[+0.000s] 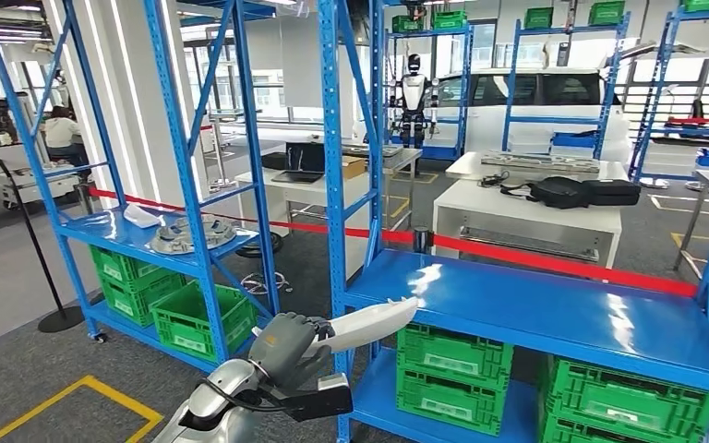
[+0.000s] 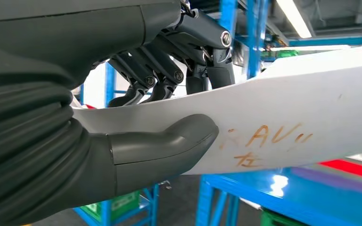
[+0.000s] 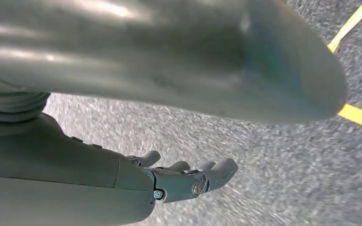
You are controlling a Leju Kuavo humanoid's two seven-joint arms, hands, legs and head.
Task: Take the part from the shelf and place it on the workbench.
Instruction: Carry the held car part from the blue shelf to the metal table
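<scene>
Left hand (image 1: 288,343) raised in front of the blue shelving rack (image 1: 336,166), gripping a long, flat white part (image 1: 369,325). In the left wrist view: thumb (image 2: 169,146) pressed on one face of the part (image 2: 283,117), dark fingers (image 2: 160,70) wrapped over the far edge. Part held clear of the blue shelf surface (image 1: 554,309), tapered tip reaching over the shelf's near-left corner. Orange handwriting (image 2: 264,143) on the part's face, smeared and not fully legible. Gripped end of the part hidden behind the hand in the head view; far end cut off at the frame edge in the left wrist view.

Right hand (image 3: 179,181) hanging over grey speckled floor (image 3: 264,165) beside a yellow floor line (image 3: 360,117). Fingers loosely curled and slightly apart, nothing held. Much of this view blocked by a blurred dark-grey thumb.

Green crates (image 1: 452,365) stowed beneath the shelf. Red barrier tape (image 1: 563,260) stretched behind the rack. Second blue rack (image 1: 157,235) to the left carrying round grey metal parts (image 1: 185,233), details too small to resolve. White workbench (image 1: 526,217) farther back bearing a black bag (image 1: 563,191).
</scene>
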